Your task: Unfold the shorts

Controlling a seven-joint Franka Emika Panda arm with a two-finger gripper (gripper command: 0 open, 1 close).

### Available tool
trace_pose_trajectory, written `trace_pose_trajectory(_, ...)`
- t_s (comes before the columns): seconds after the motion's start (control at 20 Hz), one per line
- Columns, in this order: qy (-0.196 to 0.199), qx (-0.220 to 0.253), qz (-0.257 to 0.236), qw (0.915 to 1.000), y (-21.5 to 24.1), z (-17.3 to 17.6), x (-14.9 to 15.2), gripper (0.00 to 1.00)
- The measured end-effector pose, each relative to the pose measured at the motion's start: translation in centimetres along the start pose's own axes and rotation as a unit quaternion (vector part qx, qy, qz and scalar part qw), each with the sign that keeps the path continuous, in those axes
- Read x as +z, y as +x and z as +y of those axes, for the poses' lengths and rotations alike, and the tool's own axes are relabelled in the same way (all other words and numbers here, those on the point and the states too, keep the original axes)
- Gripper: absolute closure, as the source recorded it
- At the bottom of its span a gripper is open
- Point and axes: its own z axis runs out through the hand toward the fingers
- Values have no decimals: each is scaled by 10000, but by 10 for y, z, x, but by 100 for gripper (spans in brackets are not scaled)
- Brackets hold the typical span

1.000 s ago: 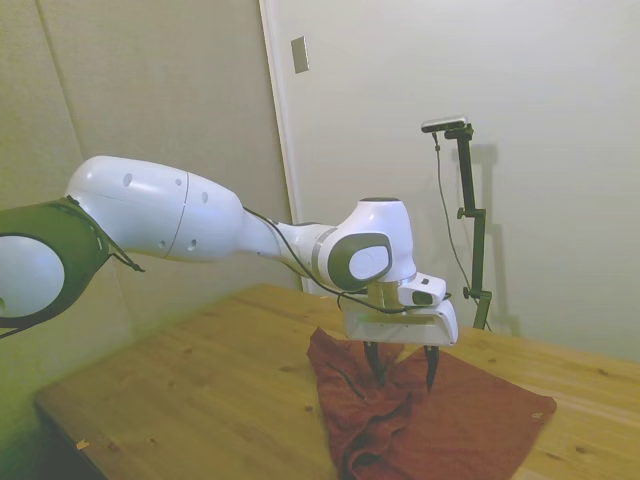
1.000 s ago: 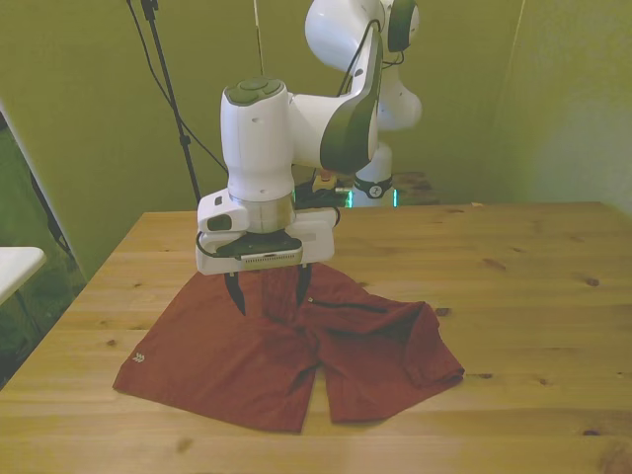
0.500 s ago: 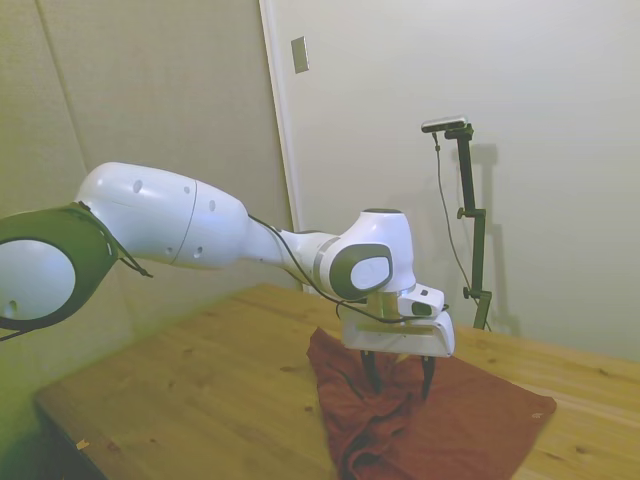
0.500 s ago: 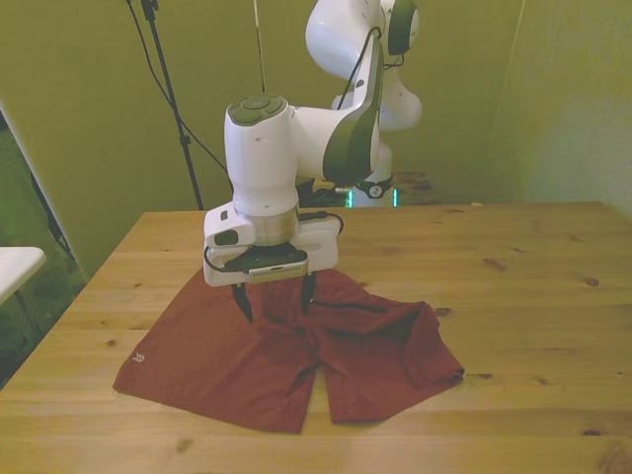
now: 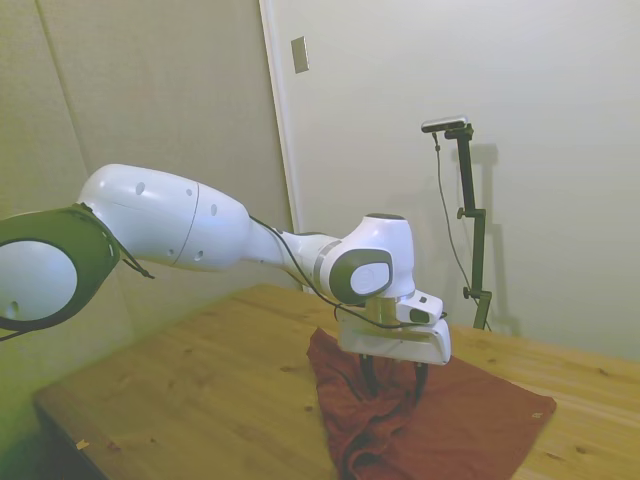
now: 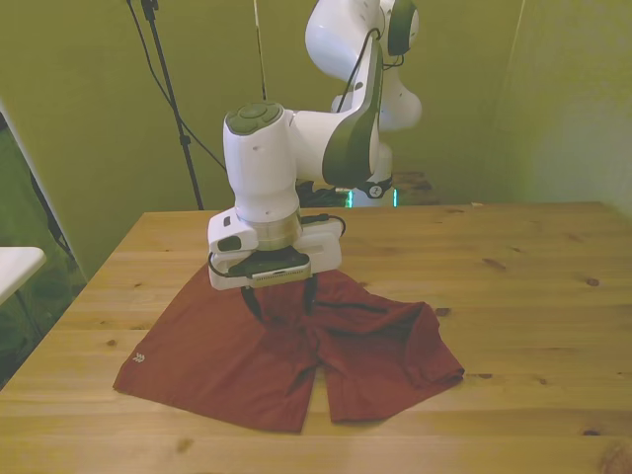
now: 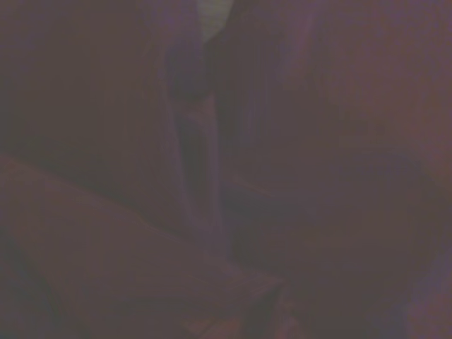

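Observation:
The rust-red shorts lie on the wooden table, spread flat toward the front view's left and bunched with folds toward the right leg. A dark pocket slit shows near the middle. My gripper is low over the waistband area, open, its dark fingers apart and dipping into the cloth on either side of a raised fold. From the side, the gripper sits right on the crumpled part of the shorts. Dark, blurred red cloth fills the wrist view.
Bare table stretches around the shorts on all sides. A white surface pokes in beyond the table at the front view's left edge. The arm's base stands behind the far edge.
The gripper has come down from just above the shorts until its fingers sink into the cloth. The fingers stay apart. The shorts have hardly shifted.

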Motion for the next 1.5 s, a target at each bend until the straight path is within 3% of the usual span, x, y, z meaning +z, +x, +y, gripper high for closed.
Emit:
trace_pose_trajectory(0.55,8,-11,-51,10000,-2,-1,-1,100)
trace_pose_trajectory(0.9,133,-130,105,9998,-24,-6,-23,100)
trace_pose_trajectory(1.2,242,-574,392,9973,-88,-37,-63,100)
trace_pose_trajectory(1.5,-140,-1278,618,9898,-189,-108,-73,100)
